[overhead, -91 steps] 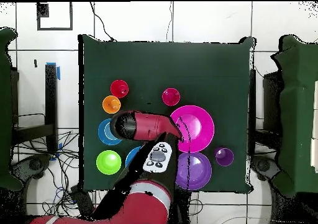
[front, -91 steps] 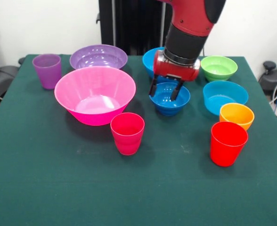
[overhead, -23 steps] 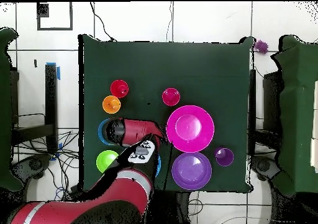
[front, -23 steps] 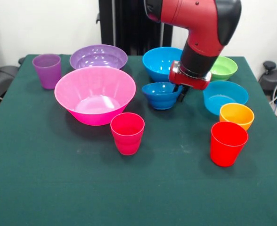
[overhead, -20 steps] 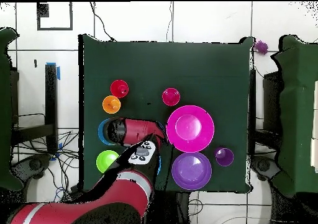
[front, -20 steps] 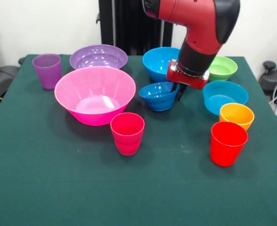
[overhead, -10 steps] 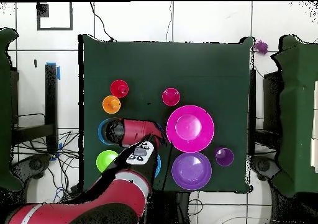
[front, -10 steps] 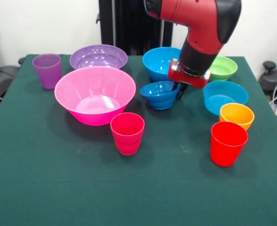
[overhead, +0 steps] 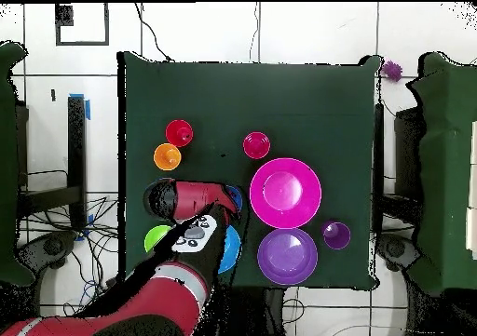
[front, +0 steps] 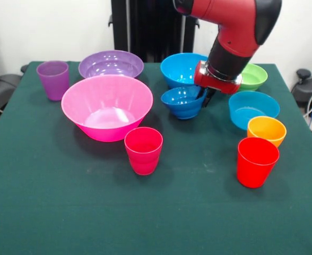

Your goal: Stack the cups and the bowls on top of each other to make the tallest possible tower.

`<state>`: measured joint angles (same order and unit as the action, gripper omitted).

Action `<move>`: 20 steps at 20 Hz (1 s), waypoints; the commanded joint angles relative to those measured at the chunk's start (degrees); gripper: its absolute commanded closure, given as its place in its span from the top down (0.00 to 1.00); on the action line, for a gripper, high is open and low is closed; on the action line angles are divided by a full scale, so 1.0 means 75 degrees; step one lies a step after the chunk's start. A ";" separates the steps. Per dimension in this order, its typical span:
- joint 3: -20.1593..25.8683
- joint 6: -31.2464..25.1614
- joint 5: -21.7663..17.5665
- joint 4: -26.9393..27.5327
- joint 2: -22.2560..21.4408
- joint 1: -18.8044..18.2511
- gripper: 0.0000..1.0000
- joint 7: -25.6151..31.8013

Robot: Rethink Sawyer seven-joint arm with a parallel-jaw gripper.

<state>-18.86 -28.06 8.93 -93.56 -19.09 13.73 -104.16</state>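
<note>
Nothing stacked yet: jaws of gripper (front: 205, 98) are gripping the small dark blue bowl (front: 183, 102) by its 3 o'clock rim, lifting it mid-worktop, at 3 o'clock of the huge pink bowl (front: 107, 106); everything else sitting separate.

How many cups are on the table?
4. A purple cup stands at the far left corner in the front view, a pink cup sits in front of the big pink bowl, and a red cup sits near right, beside the orange cup.
</note>
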 commanded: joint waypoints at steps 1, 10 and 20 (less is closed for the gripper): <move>0.0149 -0.1039 -0.0002 0.0787 -0.0042 0.0217 0.00 -0.1251; -0.0151 -0.1043 -0.0235 0.1052 -0.0149 0.0370 0.00 -0.1005; -0.0505 -0.0353 -0.0677 0.1283 -0.0154 0.0596 0.00 -0.0659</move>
<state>-25.14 -32.86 7.88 -88.20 -20.87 16.86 -104.16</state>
